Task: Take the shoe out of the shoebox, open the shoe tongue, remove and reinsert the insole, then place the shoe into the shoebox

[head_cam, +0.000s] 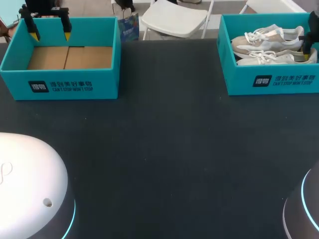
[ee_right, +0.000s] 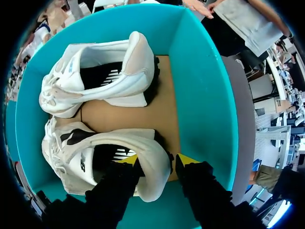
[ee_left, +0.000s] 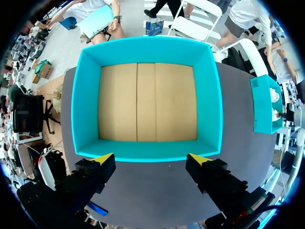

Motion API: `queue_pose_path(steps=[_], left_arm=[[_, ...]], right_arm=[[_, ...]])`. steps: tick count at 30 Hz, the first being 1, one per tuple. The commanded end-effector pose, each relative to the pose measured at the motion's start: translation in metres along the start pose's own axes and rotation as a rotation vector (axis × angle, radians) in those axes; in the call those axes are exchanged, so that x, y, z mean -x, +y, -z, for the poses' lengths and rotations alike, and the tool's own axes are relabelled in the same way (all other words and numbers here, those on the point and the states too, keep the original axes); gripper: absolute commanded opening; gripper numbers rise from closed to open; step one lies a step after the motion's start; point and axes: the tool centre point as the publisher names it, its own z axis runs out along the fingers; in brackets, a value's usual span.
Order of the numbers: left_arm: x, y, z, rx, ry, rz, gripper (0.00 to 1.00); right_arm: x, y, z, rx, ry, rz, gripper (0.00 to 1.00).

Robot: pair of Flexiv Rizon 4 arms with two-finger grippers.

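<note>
Two white sneakers stand upright in the teal shoebox (head_cam: 271, 82) at the back right. My right gripper (ee_right: 157, 162) is down in that box (ee_right: 200, 86), about to close on the heel of the nearer shoe (ee_right: 109, 143): one finger is inside the collar, the other outside the heel. The farther shoe (ee_right: 105, 71) lies free beside it. In the head view the right gripper (head_cam: 308, 50) shows at the box's right end, by the nearer shoe (head_cam: 266, 57). My left gripper (ee_left: 151, 160) hangs open above the near wall of an empty teal box (ee_left: 86, 95).
The empty box (head_cam: 60, 84) stands at the back left with the left gripper (head_cam: 50, 35) over its near side. Between the two boxes runs the dark table (head_cam: 164, 149). My arms' white bases (head_cam: 25, 189) fill the near corners.
</note>
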Motion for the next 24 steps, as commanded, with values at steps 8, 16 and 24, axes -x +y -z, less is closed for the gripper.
queue_pose_path(steps=[8, 16, 24], left_arm=[[0.000, 0.000, 0.000, 0.000, 0.000, 0.000, 1.00], [0.000, 0.000, 0.000, 0.000, 0.000, 0.000, 1.00], [0.000, 0.000, 0.000, 0.000, 0.000, 0.000, 1.00]], right_arm=[[0.000, 0.010, -0.026, -0.016, -0.024, -0.021, 0.37], [0.010, 0.008, -0.018, 0.004, -0.085, -0.042, 0.00], [0.032, 0.001, 0.050, 0.078, -0.131, -0.042, 0.00]])
